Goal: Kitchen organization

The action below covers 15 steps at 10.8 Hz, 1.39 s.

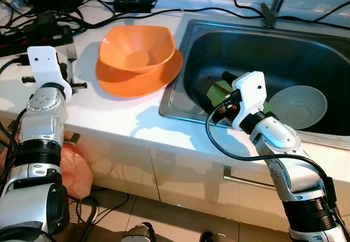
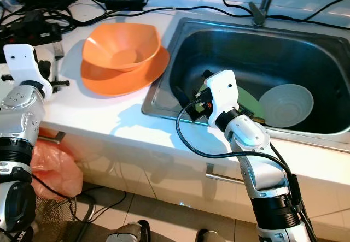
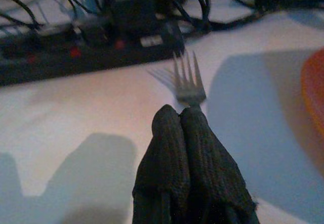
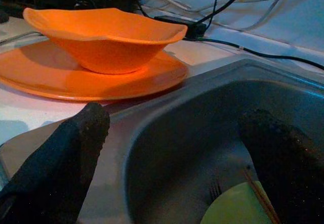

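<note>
My left gripper (image 3: 188,114) is closed just above the fork (image 3: 188,80), tines pointing to 12 o'clock; my right gripper (image 4: 177,143) hangs spread over the sink (image 1: 180,51)

Black cables (image 1: 49,12) and power strip (image 3: 76,52) tangled at the desk's (image 1: 126,116) back; orange plastic bag (image 1: 76,171) below.
</note>
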Motion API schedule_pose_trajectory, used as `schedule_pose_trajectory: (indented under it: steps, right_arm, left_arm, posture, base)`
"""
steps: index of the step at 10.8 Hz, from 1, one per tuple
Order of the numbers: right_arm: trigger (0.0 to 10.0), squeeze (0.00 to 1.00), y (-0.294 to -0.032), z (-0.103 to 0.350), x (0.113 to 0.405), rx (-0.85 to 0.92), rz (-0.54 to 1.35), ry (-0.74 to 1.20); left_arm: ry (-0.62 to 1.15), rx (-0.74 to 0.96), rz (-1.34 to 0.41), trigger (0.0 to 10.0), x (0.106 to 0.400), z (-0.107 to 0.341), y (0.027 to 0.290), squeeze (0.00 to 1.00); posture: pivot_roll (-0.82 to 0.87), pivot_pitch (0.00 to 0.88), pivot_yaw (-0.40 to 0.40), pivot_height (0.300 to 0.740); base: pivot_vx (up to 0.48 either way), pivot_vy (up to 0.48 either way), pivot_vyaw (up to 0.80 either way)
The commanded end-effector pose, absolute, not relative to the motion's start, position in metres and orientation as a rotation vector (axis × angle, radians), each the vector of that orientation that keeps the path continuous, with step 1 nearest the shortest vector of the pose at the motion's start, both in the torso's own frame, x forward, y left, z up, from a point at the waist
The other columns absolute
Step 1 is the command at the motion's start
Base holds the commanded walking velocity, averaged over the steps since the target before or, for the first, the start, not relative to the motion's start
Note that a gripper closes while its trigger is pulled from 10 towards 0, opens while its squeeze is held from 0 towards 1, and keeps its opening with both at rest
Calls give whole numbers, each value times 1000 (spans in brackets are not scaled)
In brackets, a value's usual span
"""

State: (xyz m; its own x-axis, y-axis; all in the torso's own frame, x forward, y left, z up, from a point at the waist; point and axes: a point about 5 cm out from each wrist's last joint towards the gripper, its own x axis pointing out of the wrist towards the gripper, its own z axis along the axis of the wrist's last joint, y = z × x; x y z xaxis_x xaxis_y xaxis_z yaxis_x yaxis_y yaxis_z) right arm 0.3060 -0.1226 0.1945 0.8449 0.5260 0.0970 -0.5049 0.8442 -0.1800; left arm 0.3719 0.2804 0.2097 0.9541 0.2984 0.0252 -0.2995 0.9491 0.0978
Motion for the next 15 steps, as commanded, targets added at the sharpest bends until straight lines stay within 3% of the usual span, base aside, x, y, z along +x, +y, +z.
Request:
schedule_pose_trajectory:
  steps: [1,2,3,4,15]
  right_arm:
    - [10000,686,-122,197,307,-157,549,-156]
    - [10000,682,-122,197,308,-158,547,-158]
    - [10000,678,-121,197,309,-158,548,-161]
    - [10000,667,-120,197,310,-159,550,-164]
    - [10000,624,-122,192,299,-145,520,-154]
  left_arm:
    - [-56,128,318,0,371,219,282,0]
    - [-52,135,300,78,371,221,279,0]
    - [-7,83,287,4941,372,212,278,0]
    - [12,36,254,10000,373,208,278,1000]
    - [202,-28,192,10000,390,205,281,1000]
  posture:
    - [123,124,27,740]
    - [127,117,27,740]
    - [126,115,28,740]
    - [125,112,27,740]
    - [112,151,78,740]
  base:
    - [0,0,0]
    - [0,0,0]
    - [0,0,0]
    - [0,0,0]
    - [0,0,0]
